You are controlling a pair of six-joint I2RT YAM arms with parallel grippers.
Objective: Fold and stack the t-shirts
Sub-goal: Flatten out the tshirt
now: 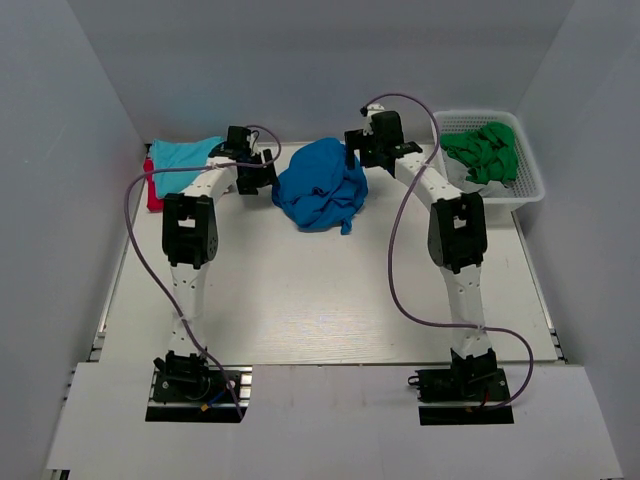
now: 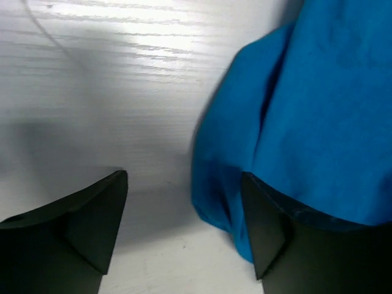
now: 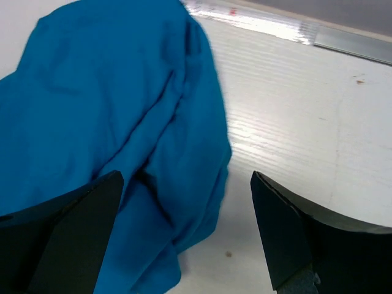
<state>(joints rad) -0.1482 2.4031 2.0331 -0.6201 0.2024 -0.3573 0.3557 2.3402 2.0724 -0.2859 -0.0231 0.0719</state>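
A royal-blue t-shirt (image 1: pixel 322 185) lies crumpled in a heap at the back middle of the table. My left gripper (image 1: pixel 262 172) stands open at the heap's left edge. In the left wrist view the blue cloth (image 2: pixel 318 110) reaches in between the fingers of the left gripper (image 2: pixel 184 184), against the right one. My right gripper (image 1: pixel 358 150) is open at the heap's upper right. In its wrist view the blue cloth (image 3: pixel 110 110) fills the left half of the right gripper's (image 3: pixel 187 177) gap. A turquoise t-shirt (image 1: pixel 183 152) and a red one (image 1: pixel 152 190) lie at the back left.
A white basket (image 1: pixel 530 190) at the back right holds green garments (image 1: pixel 485 152). Grey walls close in the table on three sides. Purple cables loop off both arms.
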